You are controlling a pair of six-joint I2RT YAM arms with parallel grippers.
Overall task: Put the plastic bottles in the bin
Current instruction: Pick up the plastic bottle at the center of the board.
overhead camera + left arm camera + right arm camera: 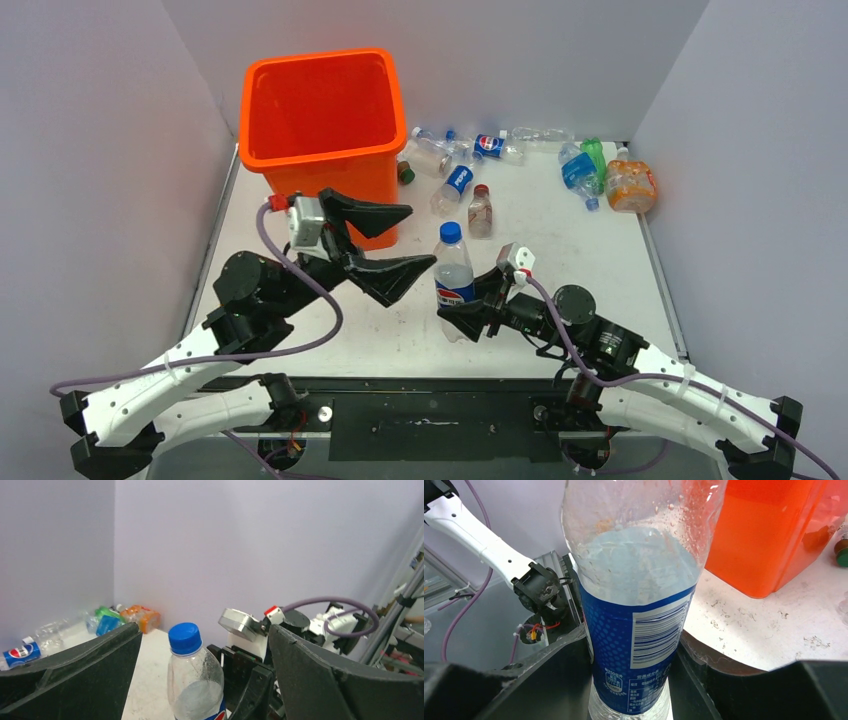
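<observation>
A clear plastic bottle with a blue cap and a blue label is held upright in the air, well above the table. My right gripper is shut on its lower body; in the right wrist view the fingers press both sides of the label. My left gripper is open just left of the bottle. The left wrist view shows the bottle's top between the wide-apart jaws, touching neither. More bottles lie at the back, right of the bin.
A squat orange bottle, a green one and a blue-tinted one lie at the back right by the wall. A small red-capped bottle stands mid-table. The orange bin wall rises close behind the held bottle.
</observation>
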